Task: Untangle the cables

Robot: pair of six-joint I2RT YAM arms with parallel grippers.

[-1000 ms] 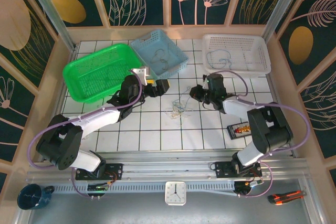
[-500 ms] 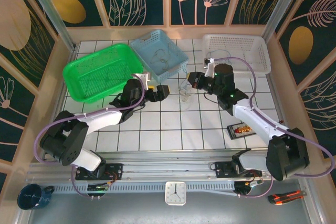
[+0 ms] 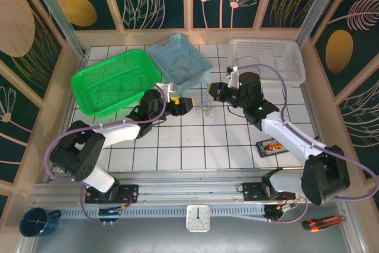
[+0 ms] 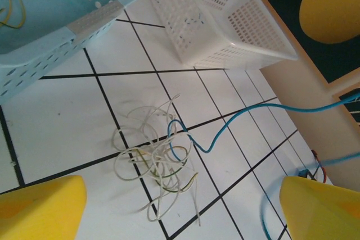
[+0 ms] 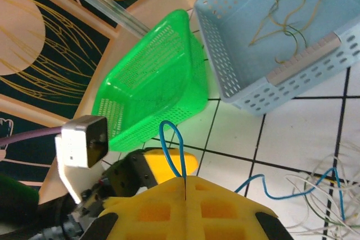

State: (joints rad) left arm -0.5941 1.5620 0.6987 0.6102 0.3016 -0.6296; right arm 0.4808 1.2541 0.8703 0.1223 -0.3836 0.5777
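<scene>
A small clump of pale yellowish-white cables (image 4: 152,161) lies on the white tiles, seen near the baskets in the top view (image 3: 206,107). A blue cable (image 4: 225,127) runs out of the clump up to my right gripper (image 5: 184,181), which is shut on it. A short blue loop (image 5: 171,147) sticks out past the closed pads. The right gripper (image 3: 217,93) hangs just right of the clump. My left gripper (image 4: 180,217) is open, with its yellow fingers (image 4: 39,209) wide apart on either side of the clump and nothing between them. It sits just left of the clump (image 3: 181,105).
A green basket (image 3: 109,81) stands at the back left. A light blue basket (image 3: 198,69) beside it holds thin cables (image 5: 281,21), and a white basket (image 3: 296,69) is at the back right. A small dark card (image 3: 272,146) lies at the right front.
The right gripper rose and moved back with the blue cable, dragging the clump toward the light blue basket. The left gripper moved down a little beside the clump, its jaws slightly narrower.
</scene>
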